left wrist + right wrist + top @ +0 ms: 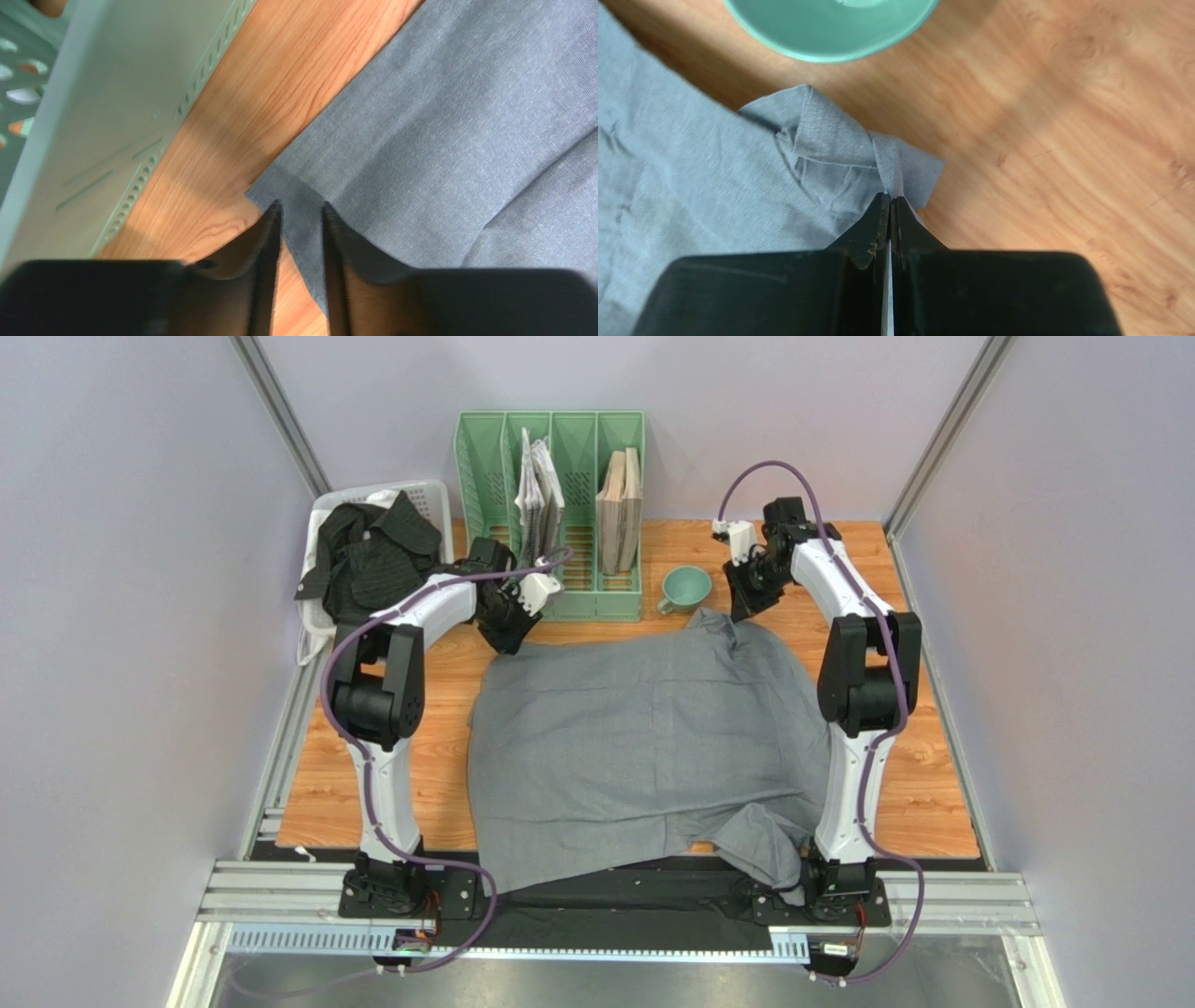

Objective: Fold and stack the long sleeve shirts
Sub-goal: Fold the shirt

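Both arms reach low to the far edge of the grey shirt (645, 742). The left gripper (300, 208) straddles a flat corner, jaws narrowly apart; the right gripper (889, 199) pinches a crumpled fold tight.

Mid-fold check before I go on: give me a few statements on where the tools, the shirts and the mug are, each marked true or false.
1. The right tool is pinched on a fold of the grey shirt. True.
2. The black shirt lies flat on the table beside the grey one. False: it is bunched up in the white basket at the far left corner.
3. The left tool is open and straddles the grey shirt's edge. True.
4. The mug stands on the grey shirt. False: it stands on the bare table, just beyond the shirt's far edge.
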You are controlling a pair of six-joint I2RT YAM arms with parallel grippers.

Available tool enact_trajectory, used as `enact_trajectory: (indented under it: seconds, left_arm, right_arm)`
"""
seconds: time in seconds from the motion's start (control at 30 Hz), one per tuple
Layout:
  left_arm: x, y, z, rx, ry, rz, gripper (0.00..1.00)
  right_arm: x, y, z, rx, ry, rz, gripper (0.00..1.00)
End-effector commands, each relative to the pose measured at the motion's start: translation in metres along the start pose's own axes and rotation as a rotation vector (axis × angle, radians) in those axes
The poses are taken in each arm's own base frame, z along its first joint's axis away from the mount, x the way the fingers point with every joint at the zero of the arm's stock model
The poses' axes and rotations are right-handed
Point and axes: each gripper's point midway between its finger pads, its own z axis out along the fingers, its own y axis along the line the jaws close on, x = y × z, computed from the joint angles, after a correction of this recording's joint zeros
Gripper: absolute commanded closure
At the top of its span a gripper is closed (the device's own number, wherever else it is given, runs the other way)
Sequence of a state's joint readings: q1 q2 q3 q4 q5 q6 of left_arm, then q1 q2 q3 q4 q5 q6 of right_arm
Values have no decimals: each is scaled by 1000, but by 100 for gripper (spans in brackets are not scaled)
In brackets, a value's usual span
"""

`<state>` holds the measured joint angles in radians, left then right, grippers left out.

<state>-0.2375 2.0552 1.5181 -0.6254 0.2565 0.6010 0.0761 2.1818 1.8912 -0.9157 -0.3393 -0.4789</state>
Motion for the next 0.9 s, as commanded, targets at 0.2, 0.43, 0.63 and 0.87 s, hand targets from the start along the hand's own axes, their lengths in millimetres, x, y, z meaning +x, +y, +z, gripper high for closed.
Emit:
enact_trajectory:
  seconds: [0.2, 0.43, 0.63, 0.87]
  left_arm:
    - [-5, 1, -17, 2, -43, 5, 100]
    - [-27, -12, -85, 2, -211, 47, 100]
    - [-29, -19, -94, 8, -232, 38, 93]
    - [-30, -29, -82, 110, -215, 90, 61]
  right_arm:
    - [-10, 42, -88, -34, -111, -84, 100]
    - [24, 57, -122, -51, -91, -118, 100]
    - [76, 96, -126, -178, -28, -142, 100]
    - [137, 118, -124, -202, 44, -189, 100]
